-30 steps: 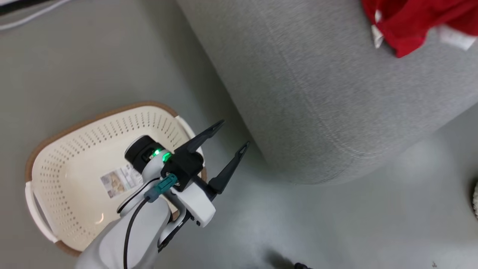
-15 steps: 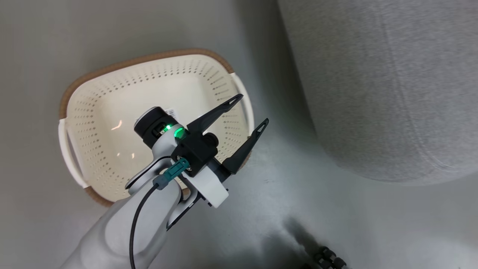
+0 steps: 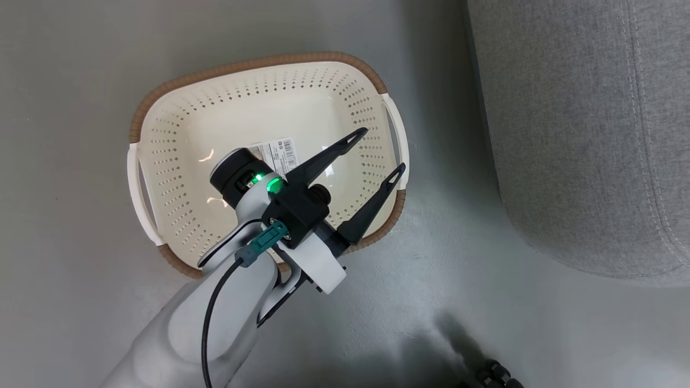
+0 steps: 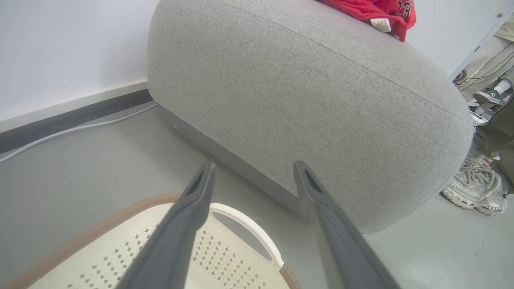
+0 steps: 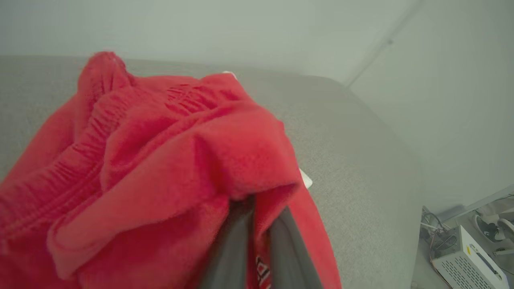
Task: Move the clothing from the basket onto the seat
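The basket (image 3: pixel 259 62) stands on the floor, with a paper label (image 3: pixel 277 151) on its bare bottom. My left gripper (image 3: pixel 380 151) hangs open above its right side with nothing between the fingers; the left wrist view has the gripper (image 4: pixel 253 166) over the basket's handle (image 4: pixel 249 218). The grey seat (image 3: pixel 582 134) rises to the basket's right. Red clothing (image 4: pixel 369 10) lies on top of the seat (image 4: pixel 321 100). In the right wrist view my right gripper (image 5: pixel 261 208) has its fingers close together, pinching a fold of the clothing (image 5: pixel 140 160) over the seat (image 5: pixel 353 160); the fingertips are hidden under the cloth.
A person's shoes (image 4: pixel 474 192) stand on the floor past the seat's end. A white cable (image 4: pixel 72 130) runs along the wall's base. A white vented box (image 5: pixel 466 257) with cables sits beyond the seat. Grey floor surrounds the basket.
The head camera has swung, so the basket sits nearer the middle and the clothing has left the head view. My left gripper stays open over the basket.
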Motion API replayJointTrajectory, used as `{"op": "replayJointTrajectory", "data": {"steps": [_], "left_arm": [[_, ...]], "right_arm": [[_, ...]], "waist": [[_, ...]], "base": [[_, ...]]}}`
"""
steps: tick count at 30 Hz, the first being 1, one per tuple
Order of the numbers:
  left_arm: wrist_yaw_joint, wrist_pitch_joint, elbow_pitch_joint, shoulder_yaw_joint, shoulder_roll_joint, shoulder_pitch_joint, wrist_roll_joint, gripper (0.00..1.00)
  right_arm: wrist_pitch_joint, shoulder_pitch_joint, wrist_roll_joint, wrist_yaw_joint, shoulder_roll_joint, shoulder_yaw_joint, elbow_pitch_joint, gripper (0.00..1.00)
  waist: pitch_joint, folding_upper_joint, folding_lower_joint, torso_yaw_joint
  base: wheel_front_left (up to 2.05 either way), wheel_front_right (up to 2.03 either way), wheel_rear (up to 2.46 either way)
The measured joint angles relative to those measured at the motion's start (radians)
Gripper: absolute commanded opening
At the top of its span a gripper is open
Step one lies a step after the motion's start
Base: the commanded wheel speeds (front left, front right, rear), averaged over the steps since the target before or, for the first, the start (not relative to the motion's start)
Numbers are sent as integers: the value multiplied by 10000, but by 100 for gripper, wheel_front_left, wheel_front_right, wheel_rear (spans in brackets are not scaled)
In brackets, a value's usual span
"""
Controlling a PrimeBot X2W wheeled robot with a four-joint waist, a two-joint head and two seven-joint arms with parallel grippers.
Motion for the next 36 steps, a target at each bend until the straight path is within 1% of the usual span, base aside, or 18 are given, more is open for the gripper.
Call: {"op": "replayJointTrajectory", "data": {"steps": [7, 11, 14, 19, 24, 25, 30, 36], "left_arm": [[0, 0, 6, 236, -125, 56, -96, 100], [0, 0, -8, 476, -261, 255, -102, 100], [0, 0, -17, 629, -318, 486, -115, 100], [0, 0, -25, 882, -483, 941, -174, 100], [0, 0, 15, 1244, -568, 1542, -249, 100], [0, 0, 15, 1244, -568, 1542, -249, 100], [0, 0, 104, 1866, -596, 2199, -272, 100], [0, 0, 182, 2871, -711, 2964, -270, 100]], "right_arm": [[-1315, 632, 128, 0, 224, 755, 1172, 100], [-1599, 1204, 265, 0, 336, 1313, 1536, 100], [-1685, 1705, 445, 0, 464, 1705, 1542, 100], [-1687, 2799, 1398, 0, 965, 2627, 608, 100], [-1687, 4161, 2451, 0, 1367, 3873, -217, 100], [-1687, 4161, 2451, 0, 1367, 3873, -217, 100], [-1687, 5193, 3699, 0, 1841, 5177, -1390, 100], [-1687, 6206, 4698, -2, 1992, 6707, -2495, 100]], "waist": [[-542, 0, 0, 56], [-1002, 0, 0, 85], [-1394, 0, 0, 116], [-2103, 0, 0, 204], [-2889, 0, 0, 359], [-2889, 0, 0, 359], [-3681, 0, 0, 576], [-4504, 0, 0, 972]], "base": [[0, 0, 0], [0, 0, 0], [0, 0, 0], [0, 0, 0], [0, 0, 0], [0, 0, 0], [0, 0, 0], [0, 0, 0]]}}
